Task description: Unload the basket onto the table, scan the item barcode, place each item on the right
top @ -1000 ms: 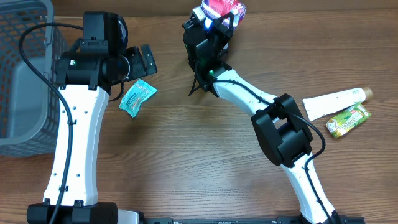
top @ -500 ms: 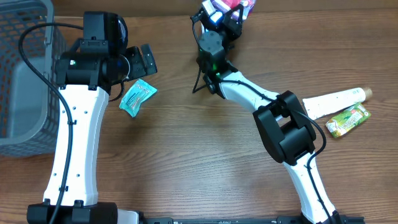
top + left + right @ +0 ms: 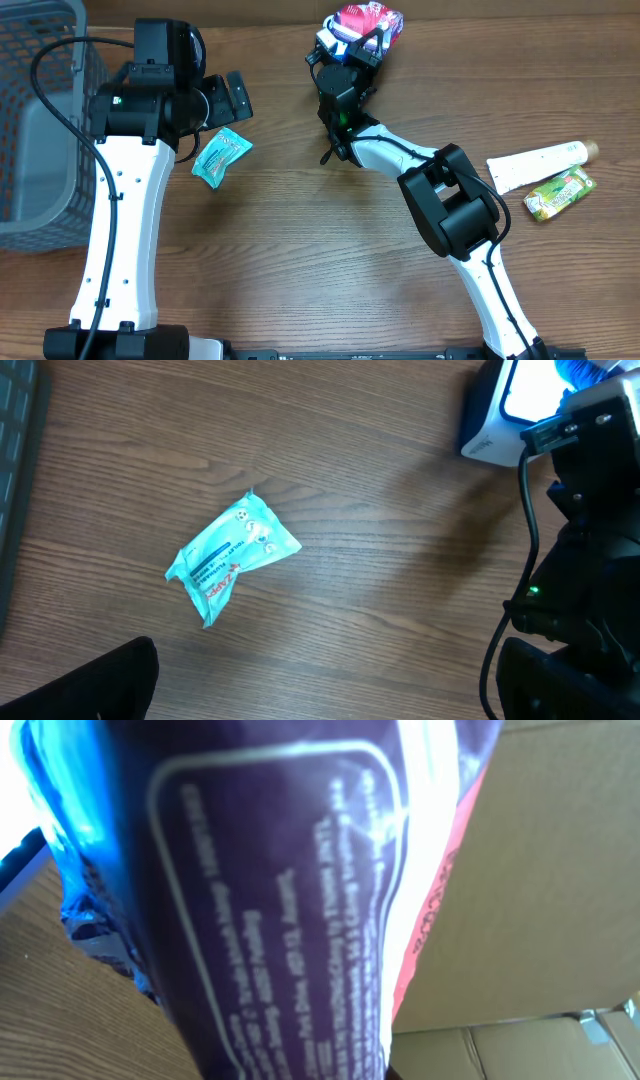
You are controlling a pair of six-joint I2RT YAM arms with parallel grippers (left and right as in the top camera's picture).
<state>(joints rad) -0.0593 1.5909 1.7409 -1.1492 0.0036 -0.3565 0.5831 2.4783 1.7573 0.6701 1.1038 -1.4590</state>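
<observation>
The right arm (image 3: 440, 200) reaches to the far edge of the counter (image 3: 330, 260). The right jaws are pressed together on a snack packet (image 3: 366, 18), which is red and pink from above. The packet is held up off the counter, just beside a white scanner (image 3: 505, 405) whose window is lit. I cannot tell if the packet touches the scanner. In the right wrist view the packet (image 3: 270, 900) fills about half the picture. This side is dark purple and blue, with small white text in a rounded frame and a pink strip along one edge. A barcode cannot be made out there. Behind it a brown cardboard box (image 3: 560, 870) is visible.

The left arm (image 3: 125, 210) stands on the left side of the counter. The left jaws are spread wide and hold nothing. A small teal sachet (image 3: 232, 556) lies flat on the wood, under and between them, apart from both fingers.

A grey mesh basket (image 3: 30, 130) stands at the left edge. On the right side, well apart from the arms, a white tube (image 3: 540, 165) and a green pouch (image 3: 558, 193) lie next to each other.
</observation>
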